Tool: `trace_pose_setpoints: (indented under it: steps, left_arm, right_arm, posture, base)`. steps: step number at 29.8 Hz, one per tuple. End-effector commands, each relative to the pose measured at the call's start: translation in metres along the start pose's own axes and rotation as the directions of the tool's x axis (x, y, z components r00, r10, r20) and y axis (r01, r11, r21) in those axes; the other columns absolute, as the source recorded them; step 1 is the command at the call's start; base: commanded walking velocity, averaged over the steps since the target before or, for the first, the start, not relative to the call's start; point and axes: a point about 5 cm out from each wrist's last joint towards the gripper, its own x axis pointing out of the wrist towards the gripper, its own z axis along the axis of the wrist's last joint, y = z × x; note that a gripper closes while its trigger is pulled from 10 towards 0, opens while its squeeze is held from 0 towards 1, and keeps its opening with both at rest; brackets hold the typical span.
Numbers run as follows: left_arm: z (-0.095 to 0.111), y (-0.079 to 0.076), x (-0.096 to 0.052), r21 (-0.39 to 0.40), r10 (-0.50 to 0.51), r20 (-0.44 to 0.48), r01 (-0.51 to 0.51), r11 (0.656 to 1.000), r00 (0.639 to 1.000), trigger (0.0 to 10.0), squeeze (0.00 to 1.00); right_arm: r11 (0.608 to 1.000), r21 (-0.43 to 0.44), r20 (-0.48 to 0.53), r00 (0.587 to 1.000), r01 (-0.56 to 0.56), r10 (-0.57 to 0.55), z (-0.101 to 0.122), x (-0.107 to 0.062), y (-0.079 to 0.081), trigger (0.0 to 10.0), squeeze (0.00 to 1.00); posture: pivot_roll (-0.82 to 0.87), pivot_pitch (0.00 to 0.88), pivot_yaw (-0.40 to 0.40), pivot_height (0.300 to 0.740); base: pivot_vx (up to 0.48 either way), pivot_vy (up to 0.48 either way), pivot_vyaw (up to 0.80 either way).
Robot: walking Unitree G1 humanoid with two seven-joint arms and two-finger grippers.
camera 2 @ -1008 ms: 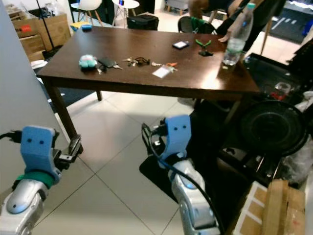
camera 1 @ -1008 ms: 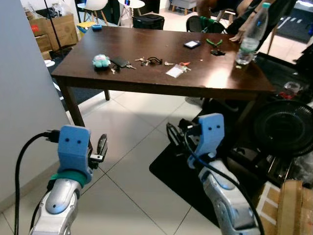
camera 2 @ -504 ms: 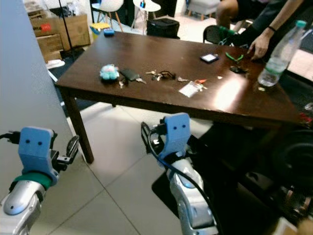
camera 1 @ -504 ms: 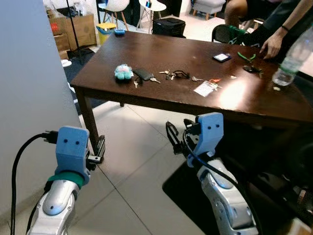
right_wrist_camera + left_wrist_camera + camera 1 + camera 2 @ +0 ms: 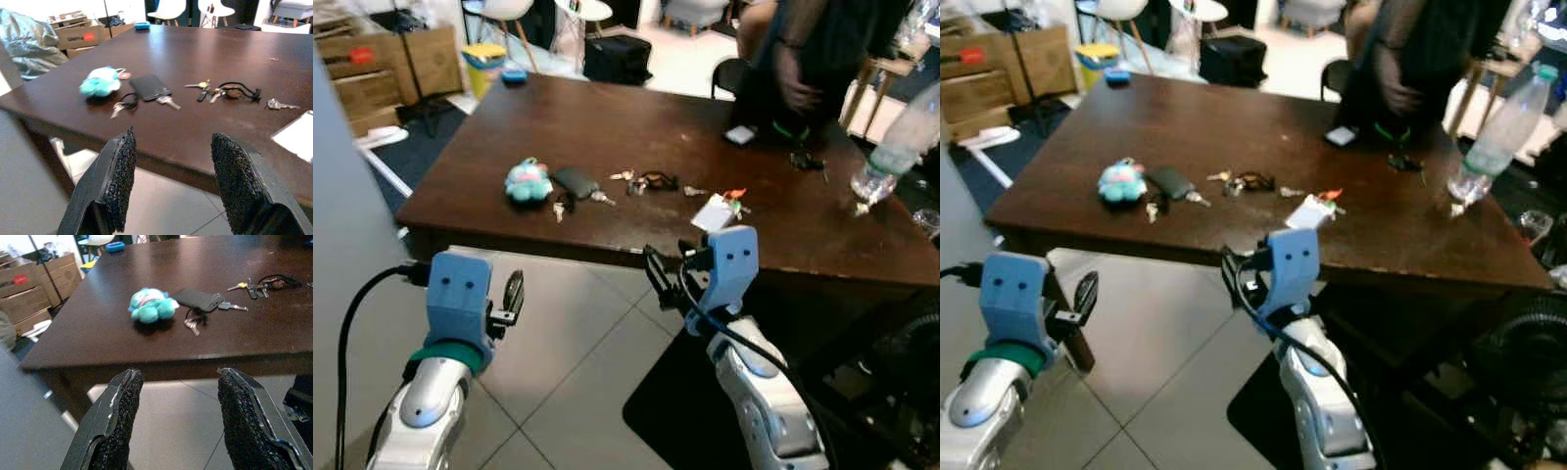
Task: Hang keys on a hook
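Several key sets lie in a row on the dark brown table [image 5: 489, 211]. A teal plush keychain [image 5: 528, 181] is furthest left, beside a black fob with keys [image 5: 576, 182]. Right of them lie keys on a black cord [image 5: 646, 180] and a white tag with a red key [image 5: 718, 211]. My left gripper [image 5: 514, 294] is open, low in front of the table's near edge. My right gripper [image 5: 661, 279] is open too, just below that edge. The left wrist view looks between its fingers [image 5: 117, 421] at the plush keychain [image 5: 150, 305]. The right wrist view looks toward the fob [image 5: 149, 87].
A person [image 5: 813, 49] leans over the table's far right side. A plastic bottle [image 5: 891, 147] and a phone [image 5: 739, 135] lie near them. Cardboard boxes [image 5: 386, 59] stand at the back left, a grey wall [image 5: 333, 245] is close on my left, and a black mat [image 5: 675, 411] covers part of the floor.
The camera has come closer to the table, whose near edge now lies just beyond both grippers. The person has shifted along the far side. Both grippers stay open.
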Motion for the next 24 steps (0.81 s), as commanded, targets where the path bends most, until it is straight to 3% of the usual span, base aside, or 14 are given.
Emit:
trace_pose_setpoints:
  steps: [1,10,18,22,24]
  left_arm:
    - [-0.003,-0.003,-0.001,0.001,-0.006,-0.012,0.006,1.0,1.0,10.0,0.0]
    - [-0.002,-0.008,0.001,0.004,-0.018,-0.004,0.018,1.0,1.0,10.0,0.0]
    - [0.002,-0.017,0.006,0.06,-0.081,0.035,0.079,0.995,0.996,10.0,0.0]
    - [0.003,-0.026,0.005,-0.004,-0.162,0.027,0.162,0.987,0.986,10.0,0.0]
    - [0.004,-0.033,0.001,-0.038,-0.251,0.028,0.252,0.967,0.968,10.0,0.0]
  right_arm:
    - [1.0,-0.01,-0.002,1.0,0.012,-0.012,-0.001,0.0,-0.004,10.0,0.0]
    - [1.0,-0.02,0.003,1.0,0.017,-0.017,0.001,0.002,-0.007,10.0,0.0]
    - [0.997,-0.072,0.028,0.999,0.035,-0.033,0.008,0.008,-0.017,10.0,0.0]
    - [0.995,-0.087,0.039,0.998,0.051,-0.048,0.011,0.009,-0.023,10.0,0.0]
    - [0.993,-0.099,0.043,0.997,0.061,-0.057,0.011,0.01,-0.028,10.0,0.0]
  posture:
    - [-0.04,0.001,0.052,0.74]
    - [-0.05,0.0,0.046,0.74]
    - [-0.06,0.0,0.041,0.74]
    - [-0.06,0.0,0.039,0.74]
    - [-0.06,0.0,0.039,0.74]
  base:
    - [0.45,0.0,0.0]
    - [0.45,0.0,0.0]
    - [0.439,0.0,0.0]
    - [0.0,0.0,0.0]
    - [0.0,0.0,0.0]
